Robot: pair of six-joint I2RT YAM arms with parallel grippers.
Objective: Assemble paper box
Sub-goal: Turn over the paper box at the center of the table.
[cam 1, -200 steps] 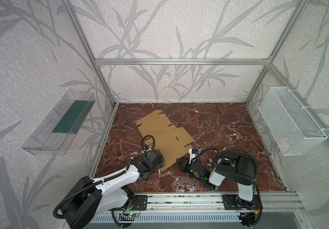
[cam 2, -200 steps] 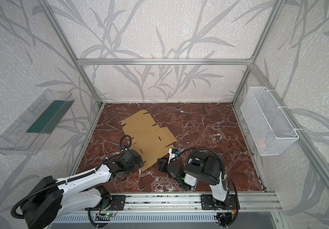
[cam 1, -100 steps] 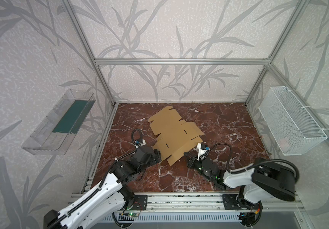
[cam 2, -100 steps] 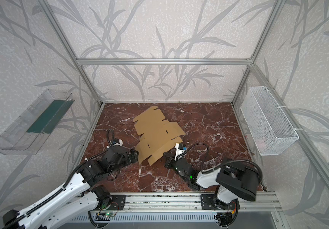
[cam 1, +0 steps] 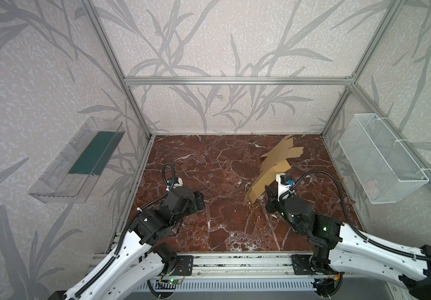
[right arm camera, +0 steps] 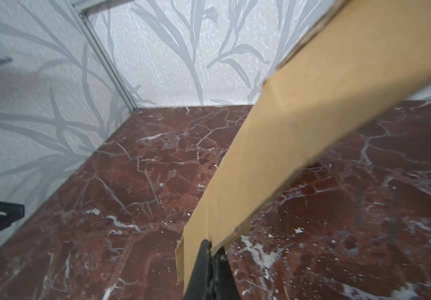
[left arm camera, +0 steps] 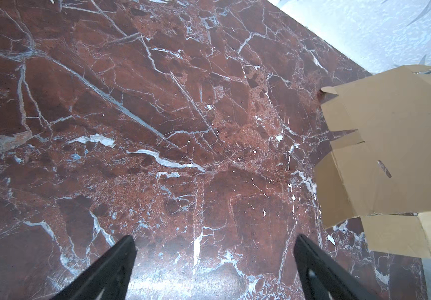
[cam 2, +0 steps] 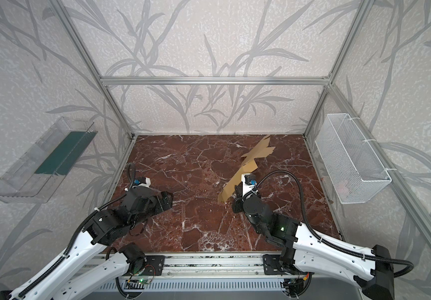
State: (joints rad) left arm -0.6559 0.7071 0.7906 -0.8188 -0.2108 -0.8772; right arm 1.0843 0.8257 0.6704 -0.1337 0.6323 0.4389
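Die-cut cardboard sheet [cam 1: 274, 166] is being held steeply tilted, rising from the right jaws, which are clamped shut on its lower corner. Left jaws are being held wide, empty, well apart from it. Judged: positioning step, nothing folded; next, flat laying for creasing is being called for.

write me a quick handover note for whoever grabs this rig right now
left gripper: open and empty, over bare marble table, apart from the cardboard.
right gripper: shut on one edge of the paper box, which is an unfolded die-cut sheet.
The sheet is held tilted up over the table's right side, towards the back. I cannot tell whether its far end touches down.
Done: sheet picked up.
Left: fold the walls and flaps and tuck the tabs. There is no box shape yet.
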